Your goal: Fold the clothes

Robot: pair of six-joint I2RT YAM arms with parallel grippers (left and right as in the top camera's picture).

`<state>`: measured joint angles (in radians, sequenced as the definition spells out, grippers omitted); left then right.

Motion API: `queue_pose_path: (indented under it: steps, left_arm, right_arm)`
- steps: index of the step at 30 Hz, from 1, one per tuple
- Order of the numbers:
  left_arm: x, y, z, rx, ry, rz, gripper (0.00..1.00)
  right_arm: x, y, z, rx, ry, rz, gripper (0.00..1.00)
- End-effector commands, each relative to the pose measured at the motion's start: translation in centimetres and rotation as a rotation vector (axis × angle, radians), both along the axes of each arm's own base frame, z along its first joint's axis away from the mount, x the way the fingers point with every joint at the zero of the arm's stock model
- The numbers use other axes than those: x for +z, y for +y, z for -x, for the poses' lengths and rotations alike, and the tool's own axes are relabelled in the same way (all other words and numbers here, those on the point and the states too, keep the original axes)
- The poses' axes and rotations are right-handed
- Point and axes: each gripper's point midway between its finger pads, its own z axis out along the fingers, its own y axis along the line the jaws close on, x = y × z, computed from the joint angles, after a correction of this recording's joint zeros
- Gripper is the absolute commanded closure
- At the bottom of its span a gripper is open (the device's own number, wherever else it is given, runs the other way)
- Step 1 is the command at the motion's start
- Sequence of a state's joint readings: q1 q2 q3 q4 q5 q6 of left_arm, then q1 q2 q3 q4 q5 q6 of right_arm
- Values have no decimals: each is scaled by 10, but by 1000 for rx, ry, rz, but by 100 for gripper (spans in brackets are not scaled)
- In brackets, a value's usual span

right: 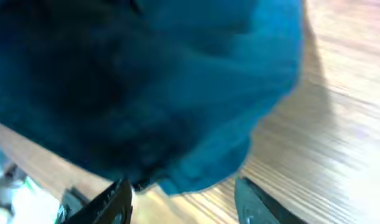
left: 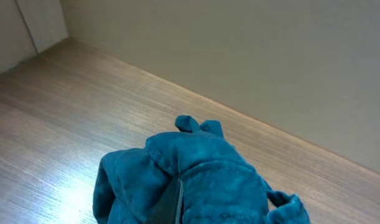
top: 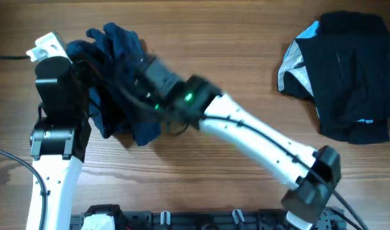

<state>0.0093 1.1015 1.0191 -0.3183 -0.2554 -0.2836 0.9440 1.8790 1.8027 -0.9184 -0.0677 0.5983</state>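
A crumpled blue garment hangs from my left gripper above the table's left. In the left wrist view it drapes over my left gripper, and only one dark finger edge shows. In the overhead view my left gripper is buried in the cloth and looks shut on it. My right gripper reaches in from the right. In the right wrist view its fingers are spread apart, with the lower edge of the blue garment just ahead of them, between the tips.
A black garment with a grey lining and a light blue trim lies in a heap at the back right. The right arm runs diagonally across the table's middle. A dark rack sits along the front edge.
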Motion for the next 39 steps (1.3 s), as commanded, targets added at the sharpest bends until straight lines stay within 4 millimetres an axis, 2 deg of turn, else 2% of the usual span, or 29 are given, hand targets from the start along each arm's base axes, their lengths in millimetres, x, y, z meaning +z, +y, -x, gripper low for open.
queue_pose_path:
  steps: [1, 3, 6, 13, 19, 23, 26, 30, 32, 35, 38, 39]
  left_arm:
    - [2, 6, 1, 41, -16, 13, 96]
    - [1, 6, 1, 41, -13, 13, 96]
    - [-1, 6, 2, 41, -5, 13, 96]
    - [-4, 6, 3, 41, 7, 13, 96]
    - [-4, 6, 3, 45, 5, 23, 96]
    - [-6, 6, 4, 45, 14, 23, 96]
    - [-8, 6, 5, 45, 25, 23, 96]
    - [-9, 6, 6, 45, 28, 22, 96]
    - [-10, 6, 6, 46, 33, 22, 96]
    - [-10, 6, 6, 46, 33, 22, 96]
    - [-10, 6, 6, 46, 33, 22, 96]
    - [-10, 6, 6, 46, 33, 22, 96]
  right_arm:
    - [-17, 6, 1, -119, -17, -15, 48]
    - [-21, 16, 6, -103, -22, -38, 48]
    - [-11, 27, 8, -85, -49, -84, 48]
    - [-4, 38, 14, -49, -52, -126, 48]
    - [-3, 50, 31, 11, -45, -139, 48]
    - [-4, 48, 27, -45, -100, -108, 49]
    - [-16, 45, 15, -102, -135, -76, 49]
    - [-53, 43, 4, -172, -141, -23, 50]
    - [-60, 37, -3, -200, -164, 8, 50]
    - [-62, 23, -20, -271, -189, 30, 50]
    - [-82, 0, -33, -358, -148, 58, 49]
    - [-94, -14, -38, -397, -127, 80, 49]
